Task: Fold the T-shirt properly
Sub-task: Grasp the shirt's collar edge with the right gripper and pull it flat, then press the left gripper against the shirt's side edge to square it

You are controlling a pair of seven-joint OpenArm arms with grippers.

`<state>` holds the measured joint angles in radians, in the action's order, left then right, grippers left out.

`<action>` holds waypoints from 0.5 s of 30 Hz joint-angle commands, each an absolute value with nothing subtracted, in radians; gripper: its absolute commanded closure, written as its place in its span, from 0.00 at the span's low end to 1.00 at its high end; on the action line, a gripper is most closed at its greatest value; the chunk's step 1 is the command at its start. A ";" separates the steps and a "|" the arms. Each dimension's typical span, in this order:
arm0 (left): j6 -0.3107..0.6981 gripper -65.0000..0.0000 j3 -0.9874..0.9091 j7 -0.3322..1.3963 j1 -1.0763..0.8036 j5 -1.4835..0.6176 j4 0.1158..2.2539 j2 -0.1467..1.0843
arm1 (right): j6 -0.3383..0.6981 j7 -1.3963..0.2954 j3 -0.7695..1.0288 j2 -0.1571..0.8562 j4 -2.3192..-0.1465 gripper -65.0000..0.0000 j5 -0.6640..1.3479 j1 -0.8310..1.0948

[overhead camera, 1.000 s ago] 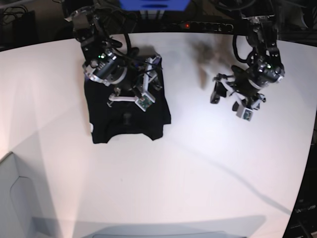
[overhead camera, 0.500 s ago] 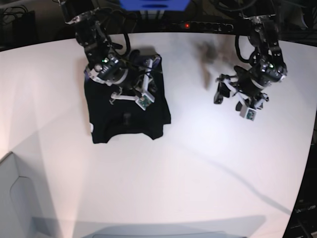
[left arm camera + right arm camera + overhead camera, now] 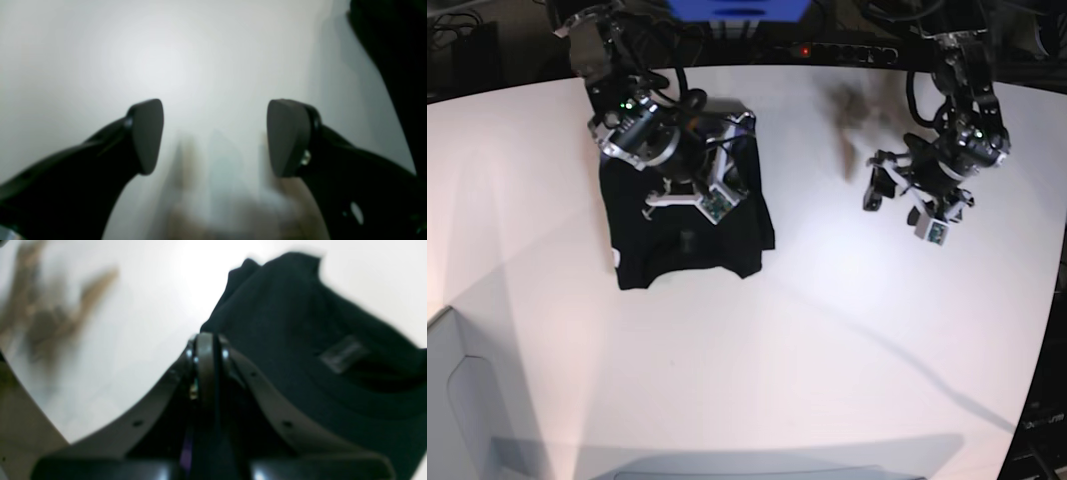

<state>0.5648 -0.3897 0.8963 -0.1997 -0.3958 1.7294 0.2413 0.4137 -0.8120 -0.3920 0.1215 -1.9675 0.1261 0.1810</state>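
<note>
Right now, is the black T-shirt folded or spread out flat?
Folded. The T-shirt lies as a compact, roughly square bundle on the white table, no sleeves sticking out, layered edges showing in the right wrist view.

Right hand closed over the shirt

The right hand [image 3: 206,350], about half open a second ago, has been brought shut above the T-shirt [image 3: 687,235]; its right edge is slightly shifted.

Lab – 2 robot arms [image 3: 642,130] over white table [image 3: 827,350].

T-shirt [image 3: 687,235]: matt black cloth (soft, creased). Table [image 3: 827,340]: smooth white, slight sheen.
</note>
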 commanded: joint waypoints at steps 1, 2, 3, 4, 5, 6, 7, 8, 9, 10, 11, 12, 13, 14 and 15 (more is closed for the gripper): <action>0.564 0.28 -0.394 0.880 -0.189 -0.410 1.744 0.255 | 0.412 -0.786 -0.392 0.119 -2.005 1.00 0.140 0.185; 0.564 0.28 -0.394 0.880 -0.189 -0.410 1.744 0.255 | 0.412 -0.786 -0.392 0.119 -2.018 1.00 0.140 0.194; 0.564 0.28 -0.395 0.880 -0.189 -0.410 1.742 0.255 | 0.414 -0.786 -0.394 0.119 -2.026 1.00 0.142 0.203; 0.564 0.28 -0.395 0.880 -0.189 -0.410 1.742 0.257 | 0.417 -0.786 -0.394 0.119 -2.031 1.00 0.142 0.214; 0.564 0.28 -0.395 0.880 -0.188 -0.410 1.742 0.257 | 0.430 -0.786 -0.394 0.119 -2.031 1.00 0.142 0.222; 0.564 0.28 -0.395 0.880 -0.188 -0.410 1.742 0.257 | 0.449 -0.786 -0.394 0.119 -2.031 1.00 0.142 0.229; 0.564 0.28 -0.395 0.880 -0.188 -0.410 1.742 0.257 | 0.464 -0.786 -0.394 0.119 -2.032 1.00 0.142 0.240; 0.564 0.28 -0.395 0.880 -0.186 -0.410 1.741 0.257 | 0.479 -0.785 -0.394 0.119 -2.032 1.00 0.142 0.248; 0.564 0.28 -0.390 0.880 -0.182 -0.410 1.741 0.255 | 0.501 -0.782 -0.394 0.119 -2.032 1.00 0.142 0.259; 0.564 0.28 -0.389 0.880 -0.176 -0.410 1.741 0.252 | 0.529 -0.766 -0.394 0.119 -2.032 1.00 0.142 0.266; 0.564 0.28 -0.387 0.880 -0.171 -0.412 1.741 0.251 | 0.547 -0.751 -0.394 0.119 -2.032 1.00 0.142 0.275; 0.564 0.28 -0.386 0.880 -0.170 -0.418 1.739 0.246 | 0.565 -0.734 -0.394 0.120 -2.032 1.00 0.142 0.288; 0.564 0.28 -0.374 0.880 -0.168 -0.418 1.739 0.228 | 0.579 -0.720 -0.394 0.120 -2.032 1.00 0.142 0.295; 0.564 0.28 -0.355 0.880 -0.168 -0.410 1.739 0.209 | 0.591 -0.708 -0.394 0.120 -2.032 1.00 0.142 0.300; 0.564 0.28 -0.338 0.880 -0.168 -0.410 1.741 0.199 | 0.602 -0.704 -0.394 0.120 -2.032 1.00 0.142 0.302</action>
